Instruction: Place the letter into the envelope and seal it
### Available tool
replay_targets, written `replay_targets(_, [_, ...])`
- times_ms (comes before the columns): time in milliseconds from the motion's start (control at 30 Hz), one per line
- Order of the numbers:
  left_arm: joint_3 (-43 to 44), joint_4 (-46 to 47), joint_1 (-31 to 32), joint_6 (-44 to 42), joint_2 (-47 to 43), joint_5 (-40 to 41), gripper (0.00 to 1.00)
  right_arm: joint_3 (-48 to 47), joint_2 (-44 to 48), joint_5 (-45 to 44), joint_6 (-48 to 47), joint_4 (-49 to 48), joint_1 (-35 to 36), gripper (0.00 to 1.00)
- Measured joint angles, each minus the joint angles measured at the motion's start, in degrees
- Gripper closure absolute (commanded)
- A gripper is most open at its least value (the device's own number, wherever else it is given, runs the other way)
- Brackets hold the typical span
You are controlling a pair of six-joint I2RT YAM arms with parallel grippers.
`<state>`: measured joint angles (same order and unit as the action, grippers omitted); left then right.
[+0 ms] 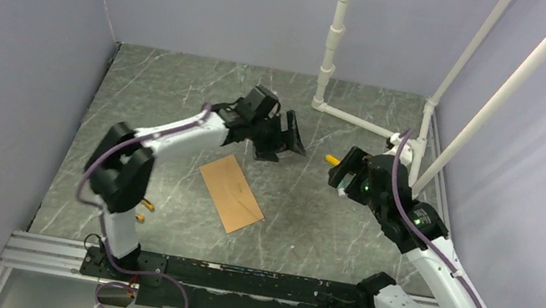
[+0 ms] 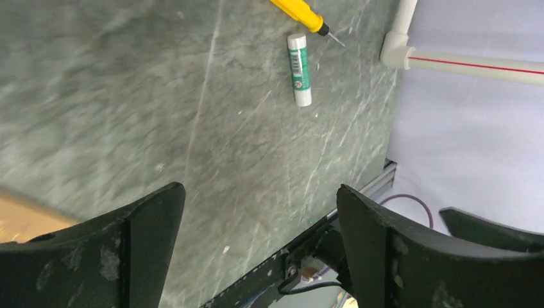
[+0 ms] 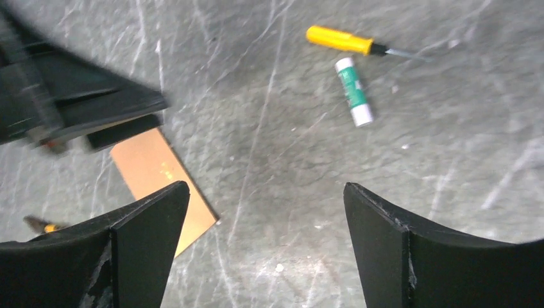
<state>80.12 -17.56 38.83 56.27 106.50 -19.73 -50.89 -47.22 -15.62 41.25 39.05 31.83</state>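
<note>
Left gripper (image 2: 258,192) hangs wide and empty above the table (image 2: 128,96), with the envelope (image 1: 231,193) lying flat just back and left of it, out of any grip. No separate letter shows, so it may be tucked inside, though I can't tell. Right gripper (image 3: 266,186) gapes empty too, glue stick (image 3: 353,91) and screwdriver (image 3: 339,40) ahead to its right, so it is likely lining up on the glue for sealing.
</note>
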Motion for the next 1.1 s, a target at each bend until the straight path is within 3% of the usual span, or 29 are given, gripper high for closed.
replay_targets(367, [0.5,-33.4,0.0,-10.6,-34.7,31.2,0.07,-18.9,-8.3,-10.4,-3.8,18.8,0.0,0.00])
replay_targets(733, [12.6,-54.9,0.0,-19.6,-62.3,49.1,0.07,-28.7,-6.4,-13.0,-4.7,28.5,0.0,0.00])
replay_targets(900, [17.0,-58.9,0.0,-22.4,-68.1,53.8,0.07,-32.7,-2.6,-13.7,-5.5,28.6,0.0,0.00])
replay_targets(1100, [16.3,-60.2,0.0,-24.2,-69.2,54.5,0.07,-35.2,1.7,-12.6,-6.9,28.4,0.0,0.00])
